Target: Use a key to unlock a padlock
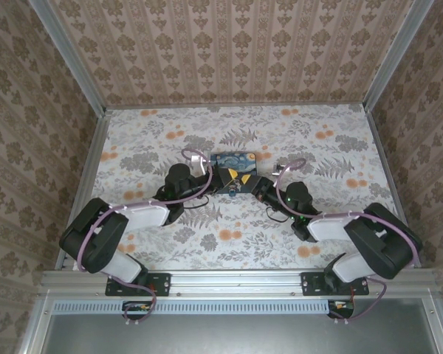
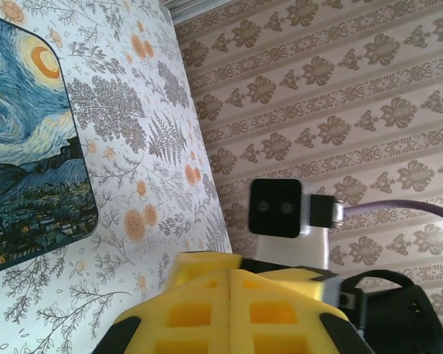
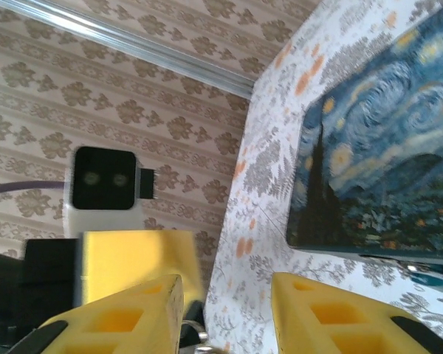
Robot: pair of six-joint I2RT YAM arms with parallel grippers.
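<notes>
left claw (image 2: 229,274) clenched, yellow halves pressed together | right claw (image 3: 226,289) released, gap showing | padlock (image 1: 231,191) between both claws, near box (image 1: 233,163) on tabletop (image 1: 321,144)

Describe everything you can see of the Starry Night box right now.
The box is a flat rectangle with rounded corners and a dark rim, its top printed with swirling blue sky, yellow stars, a dark cypress and a village. It lies flat on the floral table, mid-table. The left gripper and right gripper meet over its near edge; they do not touch it.
</notes>
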